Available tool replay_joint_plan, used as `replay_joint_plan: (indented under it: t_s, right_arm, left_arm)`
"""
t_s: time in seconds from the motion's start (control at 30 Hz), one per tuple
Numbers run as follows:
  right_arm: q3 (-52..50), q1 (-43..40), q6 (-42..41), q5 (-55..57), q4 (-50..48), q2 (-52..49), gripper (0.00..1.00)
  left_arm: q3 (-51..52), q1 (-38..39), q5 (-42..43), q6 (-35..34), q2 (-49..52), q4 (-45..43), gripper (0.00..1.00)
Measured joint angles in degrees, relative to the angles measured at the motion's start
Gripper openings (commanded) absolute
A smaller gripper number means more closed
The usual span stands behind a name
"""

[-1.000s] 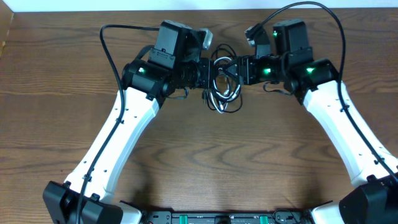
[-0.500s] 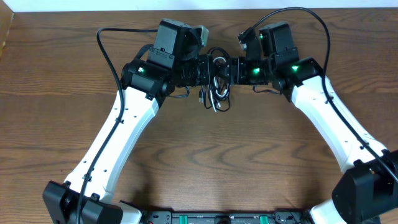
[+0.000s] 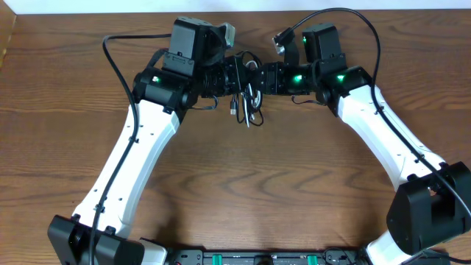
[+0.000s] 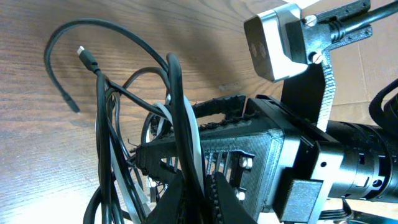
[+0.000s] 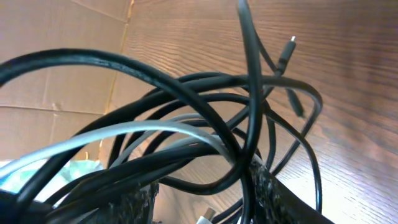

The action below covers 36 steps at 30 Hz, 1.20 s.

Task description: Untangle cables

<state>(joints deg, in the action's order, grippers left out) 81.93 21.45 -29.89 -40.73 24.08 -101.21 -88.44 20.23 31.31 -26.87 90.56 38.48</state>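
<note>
Tabletop (image 4: 37, 155) is seen behind cables (image 4: 107, 124) pinched in the left end effector (image 4: 198, 186), hidden overhead. Right end effector (image 5: 205, 194) is partly open.

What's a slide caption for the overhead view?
Left gripper and right gripper meet near the table's far edge, a tangled bundle of cables caught between them.

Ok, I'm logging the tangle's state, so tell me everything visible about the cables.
The cables are a tangled bundle of thin, glossy cords, several black and one white, raised off the table between the left gripper and right gripper. Loops cross and hang down; at least one small plug end dangles free. Both grippers' fingers touch it.
</note>
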Motion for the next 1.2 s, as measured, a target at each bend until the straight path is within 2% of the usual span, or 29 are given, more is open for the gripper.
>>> replay_joint_plan:
  t_s: [0.1, 0.2, 0.4, 0.63, 0.8, 1.0, 1.2]
  right_arm:
    - [0.00, 0.00, -0.42, -0.04, -0.04, -0.02, 0.42]
    - [0.00, 0.02, -0.90, 1.68, 0.31, -0.24, 0.31]
    - [0.17, 0.20, -1.11, 12.33, 5.11, -2.95, 0.23]
    - [0.92, -1.01, -1.09, 21.51, 12.83, -4.07, 0.24]
    - [0.87, -8.31, 0.85, 28.72, 19.37, -5.01, 0.23]
    - [0.87, -11.80, 5.27, 30.32, 22.69, -5.05, 0.20]
    - [0.87, -11.82, 10.27, 30.10, 24.94, -5.07, 0.20]
  left_arm:
    - [0.00, -0.11, 0.52, -0.59, 0.00, -0.39, 0.07]
    - [0.02, -0.15, 1.99, -1.09, 0.00, -1.62, 0.07]
    - [0.02, -0.68, 7.15, -1.66, 0.26, -2.91, 0.07]
    - [0.04, -6.25, 12.28, -1.88, 0.70, -3.19, 0.07]
    - [0.04, -15.08, 14.53, -1.81, -2.86, -4.00, 0.07]
    - [0.04, -20.76, 15.45, -1.49, -5.55, -3.39, 0.07]
    - [0.04, -21.68, 14.25, 1.49, -5.57, -1.62, 0.07]
